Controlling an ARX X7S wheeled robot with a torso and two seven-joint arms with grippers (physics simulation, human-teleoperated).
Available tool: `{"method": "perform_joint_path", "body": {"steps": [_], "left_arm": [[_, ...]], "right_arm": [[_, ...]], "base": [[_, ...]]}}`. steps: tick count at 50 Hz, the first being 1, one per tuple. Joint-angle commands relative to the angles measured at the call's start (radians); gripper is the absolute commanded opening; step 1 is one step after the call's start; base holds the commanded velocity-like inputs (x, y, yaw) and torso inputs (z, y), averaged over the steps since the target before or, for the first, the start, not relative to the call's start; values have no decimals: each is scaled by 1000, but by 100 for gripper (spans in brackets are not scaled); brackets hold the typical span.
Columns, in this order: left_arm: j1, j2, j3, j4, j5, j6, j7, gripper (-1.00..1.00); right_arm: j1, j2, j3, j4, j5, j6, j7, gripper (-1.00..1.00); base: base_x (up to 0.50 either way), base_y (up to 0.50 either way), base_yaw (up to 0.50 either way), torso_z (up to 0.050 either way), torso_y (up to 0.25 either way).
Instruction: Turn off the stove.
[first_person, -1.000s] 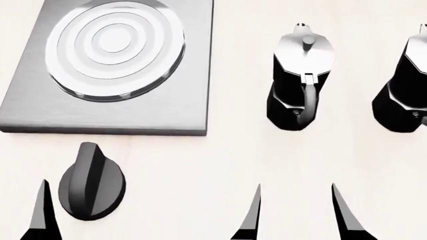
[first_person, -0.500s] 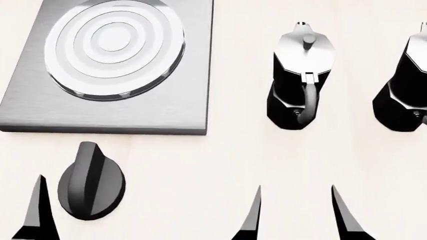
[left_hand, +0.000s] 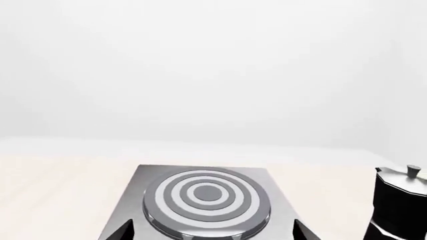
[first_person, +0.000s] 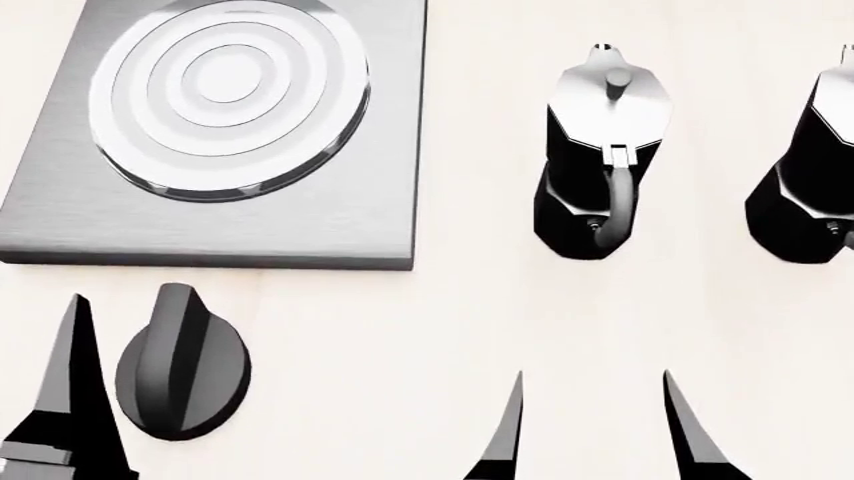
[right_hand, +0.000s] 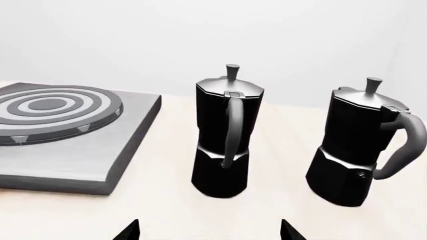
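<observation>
We find the stove (first_person: 220, 135) lying flat at the far left of the pale table (first_person: 441, 320), its black ridged knob (first_person: 183, 365) set apart on the near side; the left gripper (left_hand: 212, 231) hangs by that knob, one finger (first_person: 70, 400) just beside it, fingers spread wide. The right gripper (first_person: 594, 425) hovers near the table's front edge, fingers apart, holding nothing; two moka pots (first_person: 603, 155) stand upright to the stove's right.

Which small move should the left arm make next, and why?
Probably shift the left gripper toward the right until its fingers straddle the knob. One finger stands just left of the knob, not touching it, so nothing is gripped to turn the stove off.
</observation>
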Motion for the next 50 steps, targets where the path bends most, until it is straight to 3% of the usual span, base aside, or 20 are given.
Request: {"method": "perform_joint_path", "body": {"steps": [1,22,50], "left_arm": [[-53,25,58,-15,59,-7,-25,100],[-88,119,170,-288,215,127,-59,100],[-127,146,208,-552,261,237,-58,100]], "right_arm": [[1,3,-1,2,1,2,5,100],[7,5,-7,15,10,8,8,100],[9,19,-6,-9,18,20,17,100]], "base": [[0,0,0,0,0],[0,0,0,0,0],[0,0,0,0,0]]}}
